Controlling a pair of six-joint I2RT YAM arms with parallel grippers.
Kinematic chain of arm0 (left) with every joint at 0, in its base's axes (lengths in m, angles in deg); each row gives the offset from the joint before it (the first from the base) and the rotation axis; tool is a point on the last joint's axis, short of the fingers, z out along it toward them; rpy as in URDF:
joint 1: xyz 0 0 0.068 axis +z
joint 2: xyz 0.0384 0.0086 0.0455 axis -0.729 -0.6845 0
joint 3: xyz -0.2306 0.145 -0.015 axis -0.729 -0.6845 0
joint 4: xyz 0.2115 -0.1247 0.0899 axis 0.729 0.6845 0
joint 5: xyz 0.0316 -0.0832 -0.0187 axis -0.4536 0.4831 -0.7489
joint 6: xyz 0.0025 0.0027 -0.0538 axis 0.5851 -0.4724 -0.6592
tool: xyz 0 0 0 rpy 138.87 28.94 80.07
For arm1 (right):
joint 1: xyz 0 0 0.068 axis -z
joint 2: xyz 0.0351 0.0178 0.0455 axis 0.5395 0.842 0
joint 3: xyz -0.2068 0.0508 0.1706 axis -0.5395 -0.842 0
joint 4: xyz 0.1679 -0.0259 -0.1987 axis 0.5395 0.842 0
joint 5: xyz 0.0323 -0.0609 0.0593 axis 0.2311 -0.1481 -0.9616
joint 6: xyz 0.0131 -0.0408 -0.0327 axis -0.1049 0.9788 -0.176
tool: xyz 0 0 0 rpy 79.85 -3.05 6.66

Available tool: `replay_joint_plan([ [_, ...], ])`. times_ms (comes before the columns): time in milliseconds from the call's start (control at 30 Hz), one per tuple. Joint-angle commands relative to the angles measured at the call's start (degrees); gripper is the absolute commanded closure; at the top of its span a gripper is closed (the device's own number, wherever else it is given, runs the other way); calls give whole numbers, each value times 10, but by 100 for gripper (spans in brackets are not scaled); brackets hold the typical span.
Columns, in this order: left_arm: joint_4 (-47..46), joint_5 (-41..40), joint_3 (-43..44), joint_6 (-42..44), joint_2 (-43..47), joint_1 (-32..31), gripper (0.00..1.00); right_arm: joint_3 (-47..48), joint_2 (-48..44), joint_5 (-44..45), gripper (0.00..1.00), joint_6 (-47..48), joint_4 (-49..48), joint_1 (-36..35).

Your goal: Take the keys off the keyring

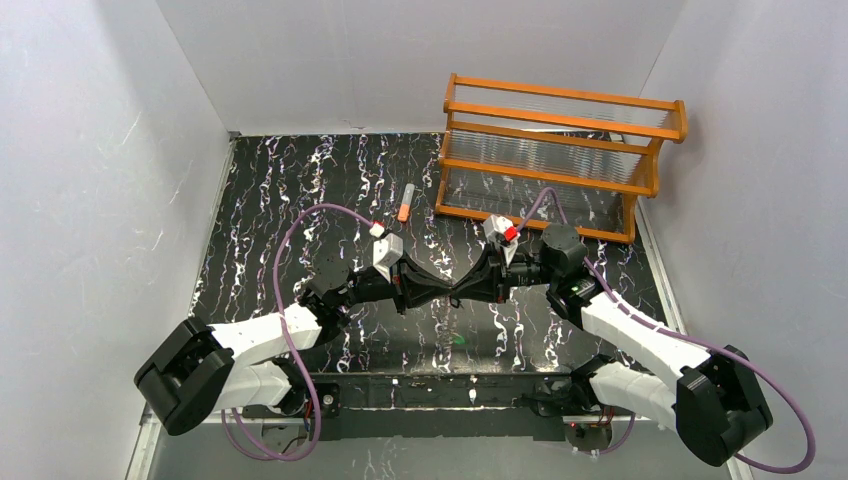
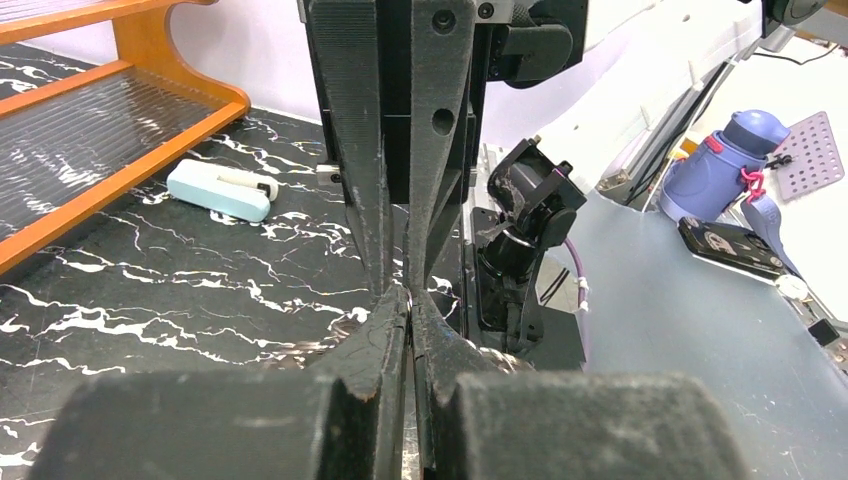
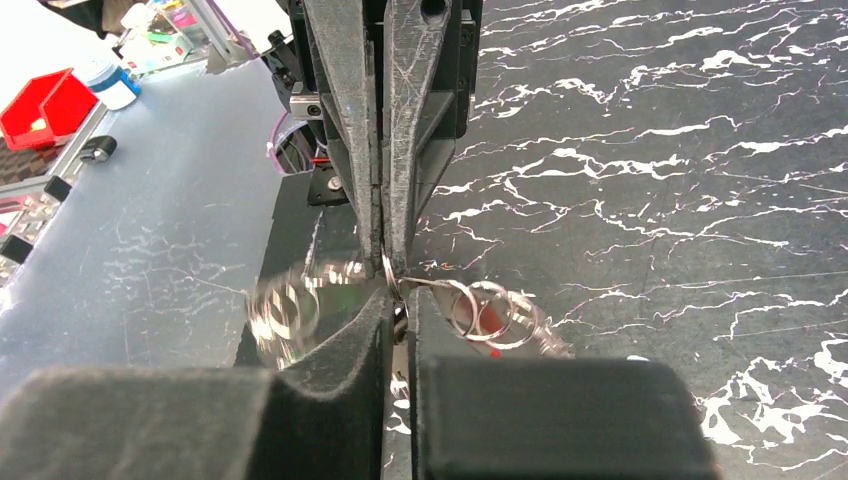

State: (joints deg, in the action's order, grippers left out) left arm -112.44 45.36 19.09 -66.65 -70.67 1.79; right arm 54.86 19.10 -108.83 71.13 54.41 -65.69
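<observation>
My two grippers meet tip to tip over the middle of the table, left gripper point(image 1: 446, 295) and right gripper point(image 1: 464, 291). In the right wrist view my right gripper point(image 3: 397, 292) is shut on the thin metal keyring point(image 3: 388, 270), and the left fingers point(image 3: 345, 120) come in from above, closed on the same spot. Small rings with a red key point(image 3: 487, 320) hang to the right. A blurred bunch with a green key point(image 3: 335, 300) hangs to the left. In the left wrist view my left gripper point(image 2: 408, 292) is shut, with metal ring parts point(image 2: 512, 360) beside it. The dark-and-white key is hidden.
The orange wooden rack point(image 1: 560, 160) stands at the back right. An orange-and-grey tube point(image 1: 405, 203) lies in front of it to the left. A pale white-blue clip point(image 2: 218, 190) lies near the rack's foot. A small green spot point(image 1: 457, 341) shows below the grippers.
</observation>
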Motion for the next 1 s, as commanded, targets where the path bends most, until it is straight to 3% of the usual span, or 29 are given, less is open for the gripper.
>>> replay_joint_plan([
  [0,-50,-4,3,-11,8,-2,100,2,-1,-8,93,-5,-28,-2],
  [33,-50,-6,3,-12,8,-2,100,7,-4,-9,99,-1,-17,-2],
  [100,-42,-10,1,-9,10,-1,100,27,-8,-6,99,18,34,-2],
  [167,2,-12,11,1,18,7,95,67,-7,6,99,62,148,-2],
  [367,302,-58,90,138,88,20,69,203,26,100,99,144,449,-2],
  [567,552,-98,187,282,113,21,57,340,98,151,99,198,666,-7],
  [733,609,-73,228,320,83,21,52,450,169,196,99,247,815,-36],
  [967,564,-20,218,313,59,21,50,545,234,238,99,272,887,-75],
])
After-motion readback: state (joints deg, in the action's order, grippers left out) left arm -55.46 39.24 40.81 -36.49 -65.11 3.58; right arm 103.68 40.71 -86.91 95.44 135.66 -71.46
